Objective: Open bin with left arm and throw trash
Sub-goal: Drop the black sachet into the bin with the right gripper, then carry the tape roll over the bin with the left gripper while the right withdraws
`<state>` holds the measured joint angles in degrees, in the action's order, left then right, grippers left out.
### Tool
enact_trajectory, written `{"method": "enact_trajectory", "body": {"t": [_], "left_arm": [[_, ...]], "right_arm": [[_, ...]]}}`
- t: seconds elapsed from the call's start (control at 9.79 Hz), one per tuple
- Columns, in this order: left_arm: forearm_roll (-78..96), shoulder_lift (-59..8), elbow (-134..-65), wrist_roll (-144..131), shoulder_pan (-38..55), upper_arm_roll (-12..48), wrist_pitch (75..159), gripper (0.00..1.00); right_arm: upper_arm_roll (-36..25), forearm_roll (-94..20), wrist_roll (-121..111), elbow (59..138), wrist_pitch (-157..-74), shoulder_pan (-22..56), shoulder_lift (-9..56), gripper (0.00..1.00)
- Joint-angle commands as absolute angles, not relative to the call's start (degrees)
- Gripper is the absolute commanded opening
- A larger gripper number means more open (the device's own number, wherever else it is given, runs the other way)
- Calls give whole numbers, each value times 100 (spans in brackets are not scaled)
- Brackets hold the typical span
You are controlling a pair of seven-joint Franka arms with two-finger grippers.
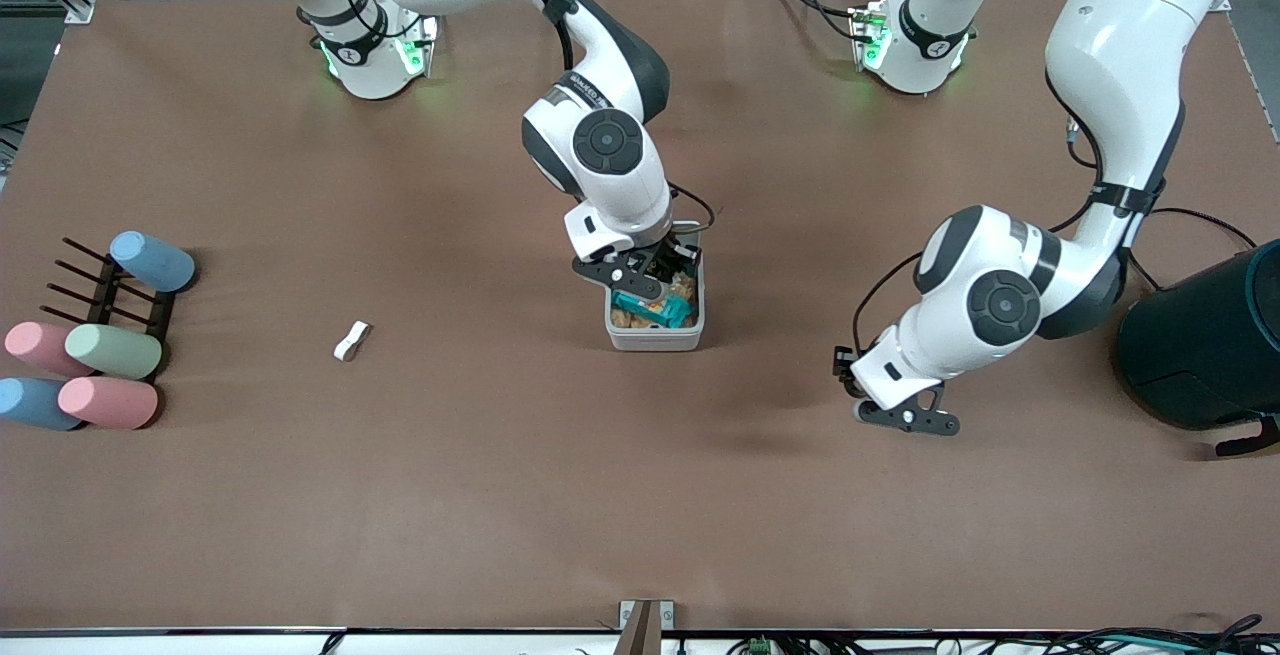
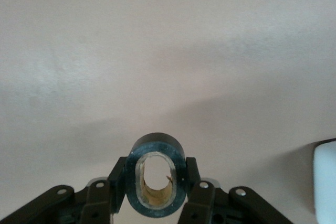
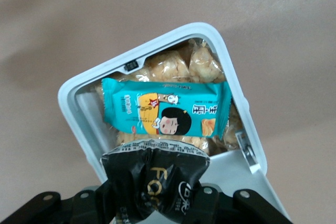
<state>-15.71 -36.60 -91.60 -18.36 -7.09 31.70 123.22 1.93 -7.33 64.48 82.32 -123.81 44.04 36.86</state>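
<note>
The black snack packet [image 3: 152,184] is being clamped by the right tool [image 3: 152,203] over the open bin [image 1: 655,337], crumpled, its long axis not discernible. A teal packet [image 3: 165,114] and pale snack bags [image 3: 178,66] are being held inside the bin. The black tape ring [image 2: 156,181] is being gripped on edge in the left tool [image 2: 156,192] above the bare bench [image 1: 500,495]; the ring is being hidden in the front view. The white wrapper piece [image 1: 351,340] is lying toward the right arm's end.

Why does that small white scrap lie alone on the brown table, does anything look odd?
The white wrapper piece lies loose on the table, between the bin and the pastel cylinders, while the bin already looks crammed with snack packets.
</note>
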Motion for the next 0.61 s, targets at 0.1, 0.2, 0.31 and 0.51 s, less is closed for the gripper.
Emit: {"method": "enact_trajectory", "body": {"t": [0.1, 0.2, 0.31, 0.51], "left_arm": [[-1600, -3568, -9176, -2285, -607, 3418, 12199, 0], [-1600, -3586, -9176, -2407, -519, 3462, 12199, 0], [-1608, -3586, -9167, -2678, -371, 3463, 12199, 0], [-1617, -3577, -9176, -3013, -151, 3472, 12199, 0]], "right_arm": [[141, -773, 6249, 8121, -12349, 4272, 3771, 66], [141, -773, 6293, 8121, -12305, 4271, 3753, 89], [123, -773, 6319, 8121, -12270, 4271, 3736, 100], [106, -773, 6311, 8104, -12069, 4219, 3692, 100]]}}
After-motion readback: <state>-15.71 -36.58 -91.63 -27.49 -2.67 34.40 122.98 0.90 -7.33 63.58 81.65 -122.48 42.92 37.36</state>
